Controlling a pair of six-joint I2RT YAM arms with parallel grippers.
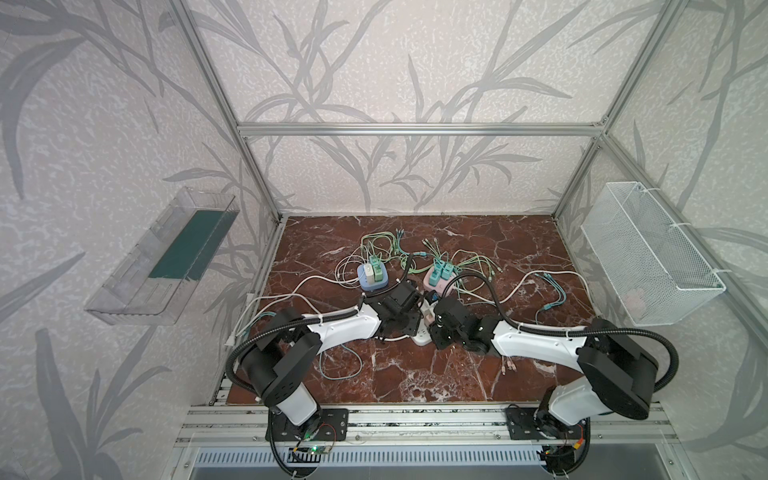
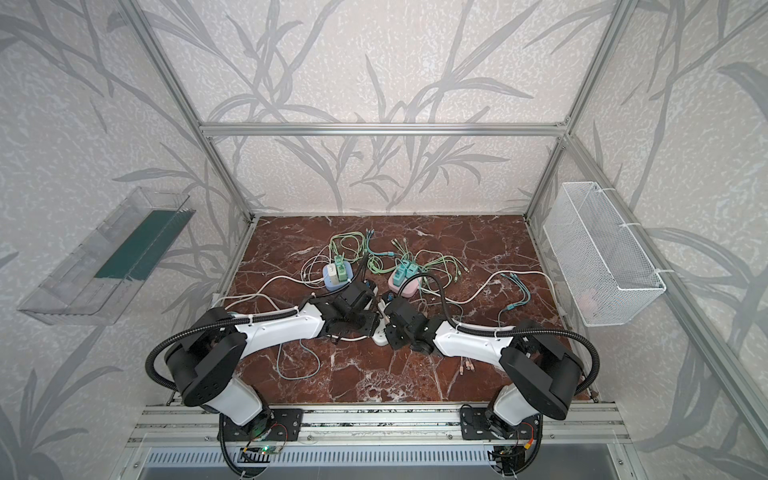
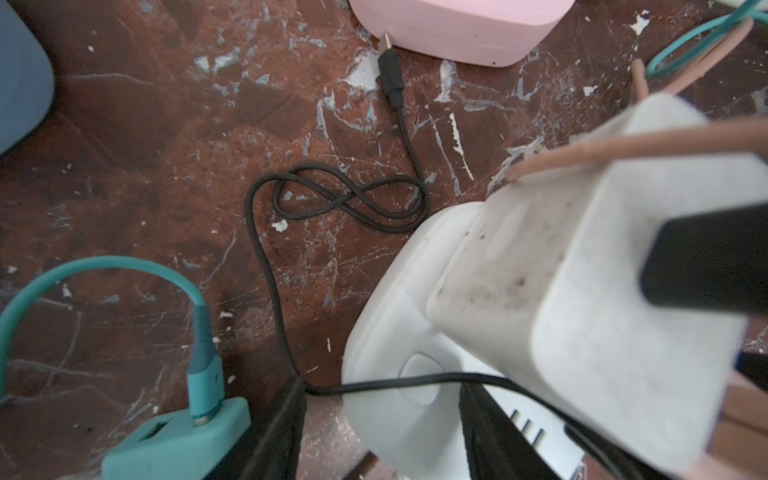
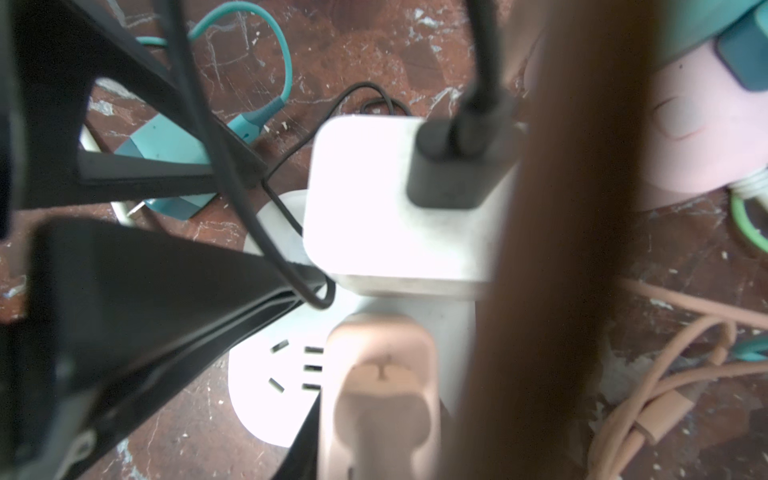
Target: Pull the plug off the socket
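1. Plug (image 4: 380, 374), peach-coloured, stands on the white power strip (image 4: 266, 399) beside a free set of socket slots; whether its pins sit fully home cannot be told. Its cable rises close past the right wrist camera as a blurred band.
2. Fingers (image 4: 305, 440) of the right gripper (image 4: 374, 449) are drawn almost together on the plug's sides; only one shows, dark against the plug's flank.
3. Fingers (image 3: 270, 432) of the left gripper (image 3: 382, 399) stand about half apart and hold nothing: one rests on the strip's top face near the slots, the other sits just off the strip's edge.
4. White charger cube (image 4: 365, 232) is plugged into the same strip next to the plug, a black USB connector (image 4: 449, 174) in it.
5. In both top views the strip (image 1: 422, 338) (image 2: 379, 337) lies in the middle of the desk (image 1: 415, 382) between the two grippers, with a blue socket cube (image 1: 365, 284) behind it; a pink socket cube (image 3: 457, 25) shows in the left wrist view.
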